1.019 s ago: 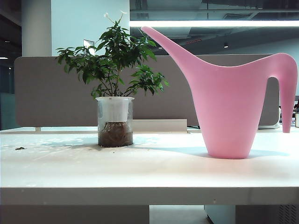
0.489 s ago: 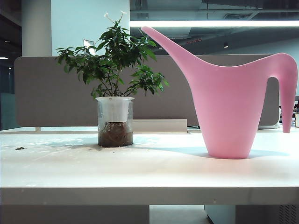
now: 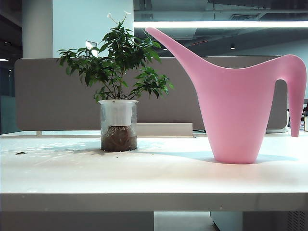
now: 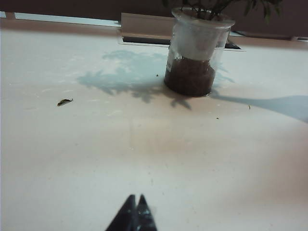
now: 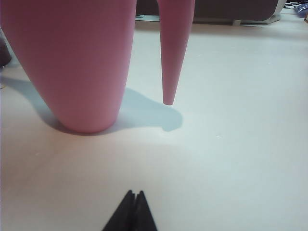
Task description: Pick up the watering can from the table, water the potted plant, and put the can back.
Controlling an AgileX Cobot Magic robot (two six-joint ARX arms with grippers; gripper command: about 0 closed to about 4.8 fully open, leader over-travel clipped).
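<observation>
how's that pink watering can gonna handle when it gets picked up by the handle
The watering can looks like stiff, smooth plastic, so probably rigid but slippery. Its narrow base and long spout suggest it may tip or swing spout-down. The handle tapers, so the fingers could slide.

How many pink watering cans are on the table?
1. The pink watering can stands upright on the white table, right of the potted plant and apart from it, its spout tip over the leaves. No other is in view.
</observation>
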